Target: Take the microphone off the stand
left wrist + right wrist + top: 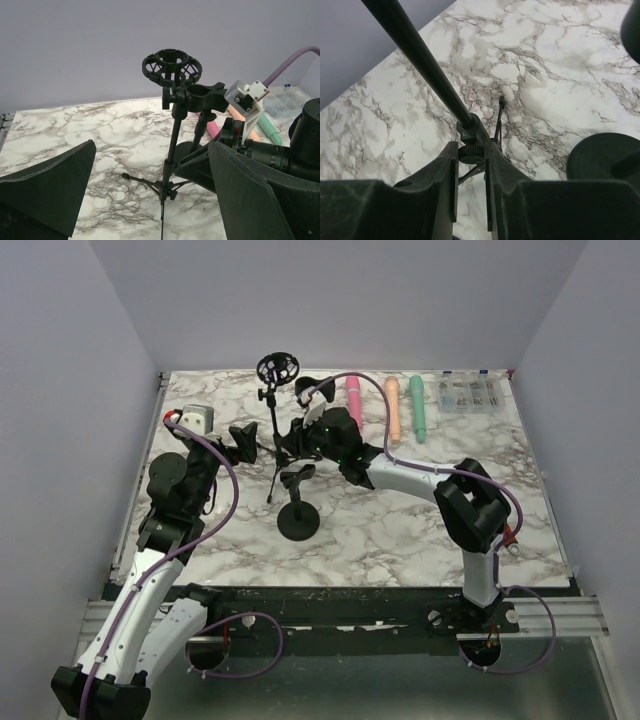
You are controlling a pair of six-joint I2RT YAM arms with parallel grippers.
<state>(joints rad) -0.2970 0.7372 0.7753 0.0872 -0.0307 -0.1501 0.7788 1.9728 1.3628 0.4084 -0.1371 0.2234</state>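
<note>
Right gripper [471, 152] is clamped on the stand's [420, 55] lower hub, mid-tabletop [545, 75]. Left gripper [151, 145], spread wide and holding nothing, sits just beside the upright stand. Farther back, three pastel sticks [392, 410], perhaps microphones, lie side by side.

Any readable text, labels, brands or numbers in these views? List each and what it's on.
None readable in any view.
Too small to read: anything in the clear plastic compartment box.
No print visible on the pink stick, orange stick, green stick.
No markings visible on the black tripod stand.
</note>
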